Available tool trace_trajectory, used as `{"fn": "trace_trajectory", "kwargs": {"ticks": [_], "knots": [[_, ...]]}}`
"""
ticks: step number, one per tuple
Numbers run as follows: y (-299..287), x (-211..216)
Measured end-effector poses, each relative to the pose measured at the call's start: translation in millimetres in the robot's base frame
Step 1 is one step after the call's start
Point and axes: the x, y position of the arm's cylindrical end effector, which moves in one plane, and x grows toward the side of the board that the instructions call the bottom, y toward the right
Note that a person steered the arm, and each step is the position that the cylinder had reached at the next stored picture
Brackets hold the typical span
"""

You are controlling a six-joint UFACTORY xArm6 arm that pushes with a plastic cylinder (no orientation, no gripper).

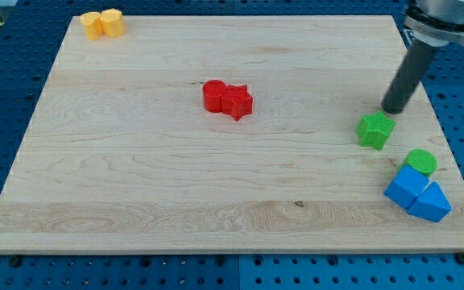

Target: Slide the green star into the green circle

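Camera view, my tip (393,110) just above-right of green star (375,130), green circle (420,162) near, no claw, rod top cut off.

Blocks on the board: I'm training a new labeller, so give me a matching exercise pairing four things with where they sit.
1. green star
2. green circle
3. yellow blocks
4. my tip

A. view's top left corner
B. just above and right of the green star
C. touching the blue blocks
D. between my tip and the green circle

Pairs: 1-D, 2-C, 3-A, 4-B
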Motion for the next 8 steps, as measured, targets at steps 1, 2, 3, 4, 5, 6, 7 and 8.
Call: {"fn": "trace_trajectory", "kwargs": {"ticks": [1, 2, 3, 4, 5, 6, 7, 8], "knots": [[-26, 1], [-27, 14], [-28, 20], [-28, 21], [-47, 21], [-53, 28], [-42, 38], [-26, 41]]}}
